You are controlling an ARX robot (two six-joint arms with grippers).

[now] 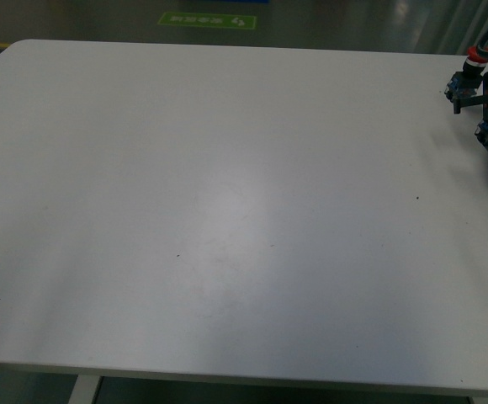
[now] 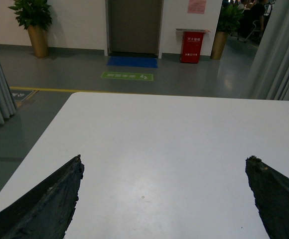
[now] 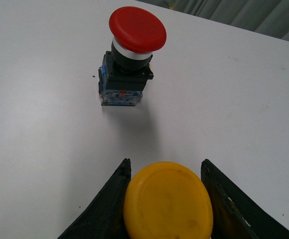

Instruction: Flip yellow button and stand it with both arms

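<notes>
We see the worktop (image 1: 227, 210) filling the front view, and the right gripper (image 3: 165, 167) is at its far right edge. The button (image 3: 168, 204) sits between that gripper's fingers (image 3: 112, 199), touched on both sides. Just beyond it the other switch (image 3: 127, 64) stands upright on the worktop, apart from the fingers. Our left gripper (image 2: 162, 199) hangs above the worktop, its own fingers (image 2: 45, 204) wide apart, facing the far edge. Behind that edge a floor marking (image 2: 127, 76) lies before a mat (image 2: 132, 61), and the mat lies before a door (image 2: 134, 25). A plant (image 2: 32, 20) stands left of the door and a box (image 2: 192, 45) stands right of it.
</notes>
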